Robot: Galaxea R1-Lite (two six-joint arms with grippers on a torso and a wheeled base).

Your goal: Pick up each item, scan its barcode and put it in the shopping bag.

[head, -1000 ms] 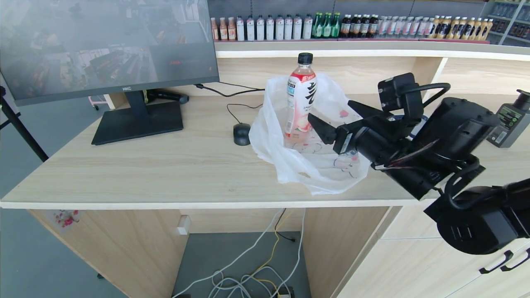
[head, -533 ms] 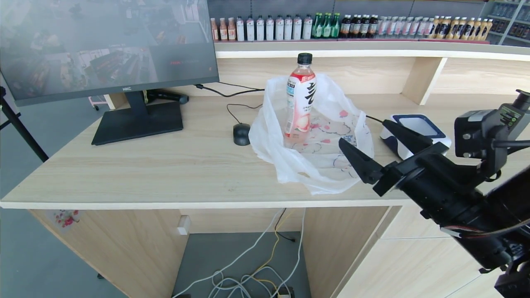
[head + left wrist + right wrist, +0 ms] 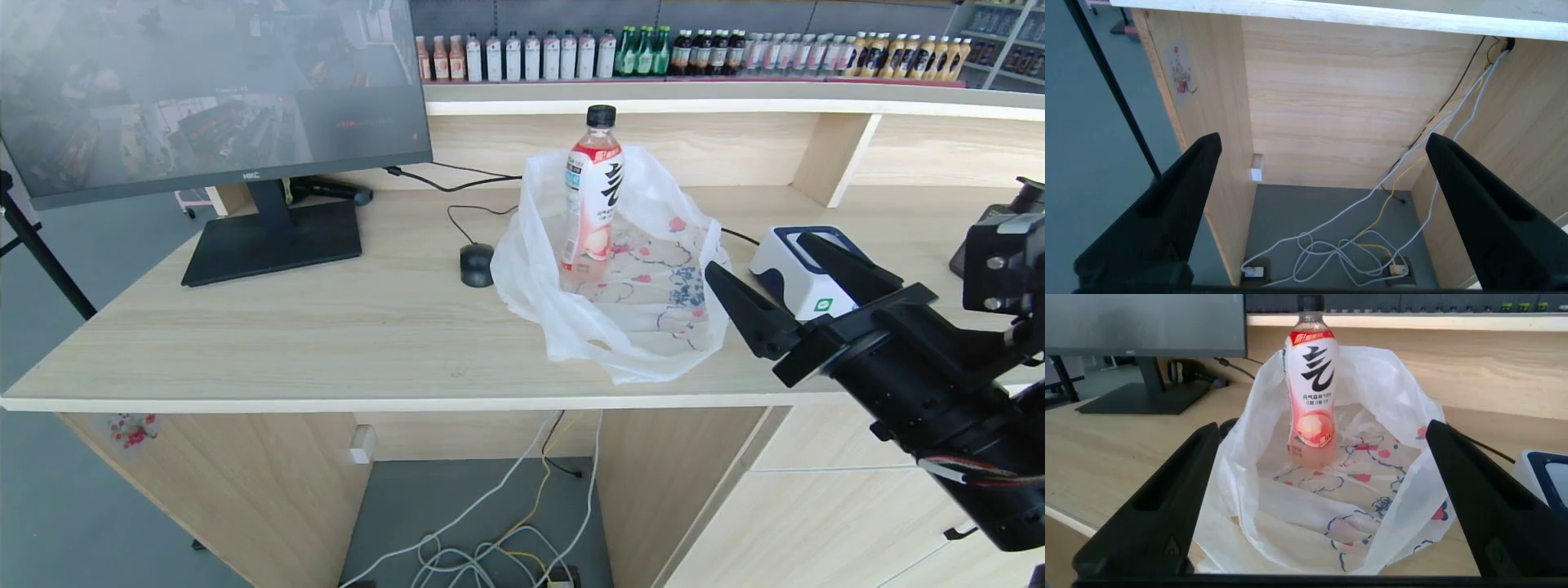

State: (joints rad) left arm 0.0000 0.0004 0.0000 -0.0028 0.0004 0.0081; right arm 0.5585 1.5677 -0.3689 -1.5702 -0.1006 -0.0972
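So, the bottle w/ black cap and pink label stands upright inside the shopping bag, toward the bag's back side. The bag is white plastic w/ a printed pattern; it sits open and slumped on the counter, mouth up.

R gripper: fingers spread wide, nothing between them. It hangs over the counter's front edge at the bag's right side, just in front of the scanner, tips aimed toward bag and bottle. It looks clear of the bag, though the head view doesn't settle whether the nearer tip brushes the plastic. In the right wrist view the bottle and bag sit framed between the two fingers, well ahead of them.

L gripper: also spread wide and empty, held low below the countertop, facing the wooden panel under the counter and the cables on the floor.

Scanner is white w/ a dark blue top and rests on the counter right of the bag. A mouse lies just left of the bag; a monitor stands at the far left. A row of drinks lines the shelf behind.
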